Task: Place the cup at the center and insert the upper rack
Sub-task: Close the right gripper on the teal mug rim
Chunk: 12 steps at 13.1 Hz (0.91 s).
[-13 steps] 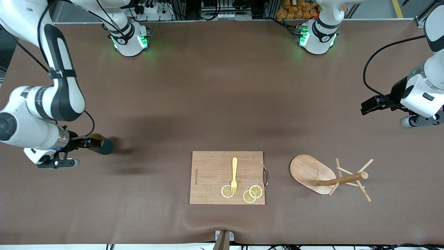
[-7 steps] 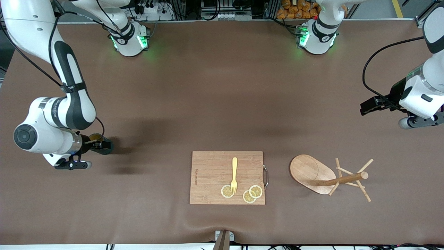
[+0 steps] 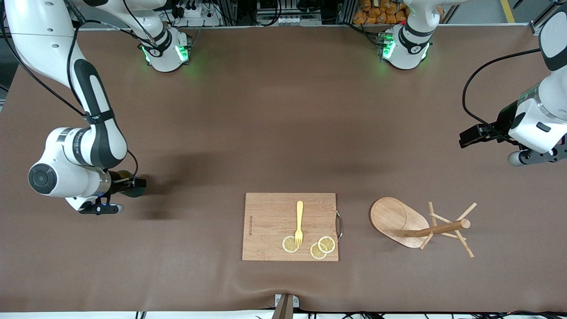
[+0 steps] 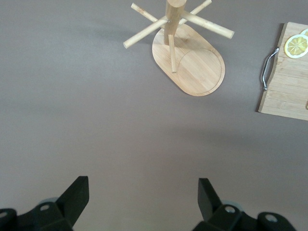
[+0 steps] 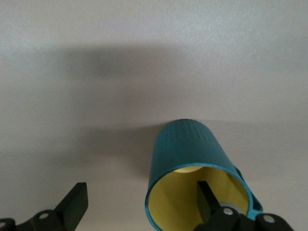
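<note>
A: Where the right arm bends low over its own end of the table, what does the right gripper (image 3: 133, 182) do?

B: It sits at the cup (image 5: 192, 168), fingers spread wide. In the right wrist view one finger (image 5: 208, 199) reaches inside the teal cup's yellow mouth and the other finger stands outside the wall, apart from it; nothing is pinched. In the front view the wrist hides most of the cup (image 3: 126, 182).

A: And the left arm?

B: It waits, elbow high at its own end. The left gripper (image 3: 470, 135) hangs over bare brown table (image 3: 283, 115), fingers spread and holding nothing.

A: Where is the upper rack?

B: The mug tree (image 3: 412, 223) stands on its oval base toward the left arm's end, nearer to the front camera than the left gripper is. The left wrist view shows its post and pegs (image 4: 175, 29).

A: What open room is there?

B: A wide bare stretch lies between cup and cutting board (image 3: 270, 226). The board, with its fork (image 3: 299, 221) and lemon slices (image 3: 326, 244), lies just beside the rack, apart from it, metal handle (image 3: 340, 225) toward it.
</note>
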Available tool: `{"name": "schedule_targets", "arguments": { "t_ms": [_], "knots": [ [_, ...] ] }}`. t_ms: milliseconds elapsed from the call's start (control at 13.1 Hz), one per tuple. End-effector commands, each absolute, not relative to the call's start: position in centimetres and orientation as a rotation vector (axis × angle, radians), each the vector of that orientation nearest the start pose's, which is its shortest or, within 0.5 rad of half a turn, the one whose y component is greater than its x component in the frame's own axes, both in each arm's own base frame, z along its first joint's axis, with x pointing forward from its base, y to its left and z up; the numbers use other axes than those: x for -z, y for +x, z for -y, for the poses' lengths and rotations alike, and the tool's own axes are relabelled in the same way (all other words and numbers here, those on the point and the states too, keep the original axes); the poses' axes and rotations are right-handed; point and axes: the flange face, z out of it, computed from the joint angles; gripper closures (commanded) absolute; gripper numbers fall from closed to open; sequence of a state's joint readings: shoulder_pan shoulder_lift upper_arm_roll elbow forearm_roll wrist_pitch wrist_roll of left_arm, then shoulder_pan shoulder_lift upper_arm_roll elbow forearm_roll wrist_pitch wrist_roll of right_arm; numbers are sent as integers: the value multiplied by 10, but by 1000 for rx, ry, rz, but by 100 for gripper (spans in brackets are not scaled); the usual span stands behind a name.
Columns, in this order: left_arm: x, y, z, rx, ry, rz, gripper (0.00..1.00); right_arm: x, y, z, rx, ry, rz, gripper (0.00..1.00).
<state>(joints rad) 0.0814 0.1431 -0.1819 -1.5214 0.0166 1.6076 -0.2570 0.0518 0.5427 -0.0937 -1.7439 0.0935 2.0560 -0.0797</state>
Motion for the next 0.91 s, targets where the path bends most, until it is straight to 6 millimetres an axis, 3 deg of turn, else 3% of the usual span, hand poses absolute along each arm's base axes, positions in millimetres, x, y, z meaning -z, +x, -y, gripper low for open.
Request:
{"name": "schedule_targets", "arguments": {
  "t_ms": [0, 228, 304, 608, 685, 837],
  "knots": [
    [-572, 595, 48, -73, -3111, 244, 0, -234, 637, 18, -381, -3068, -46, 0],
    [-572, 595, 48, -73, -3111, 242, 0, -232, 637, 15, -386, -3068, -30, 19],
    [-572, 595, 47, -73, -3111, 244, 0, -232, 637, 13, -383, -3069, -16, 30],
    [-571, 595, 47, -75, -3110, 244, 0, -234, 638, 10, -379, -3070, 3, 92],
    [-571, 595, 46, -78, -3110, 246, 0, -236, 639, 9, -372, -3070, 5, 100],
    [-571, 595, 46, -78, -3109, 249, 0, -238, 640, 6, -368, -3072, 10, 100]
  ]
}}
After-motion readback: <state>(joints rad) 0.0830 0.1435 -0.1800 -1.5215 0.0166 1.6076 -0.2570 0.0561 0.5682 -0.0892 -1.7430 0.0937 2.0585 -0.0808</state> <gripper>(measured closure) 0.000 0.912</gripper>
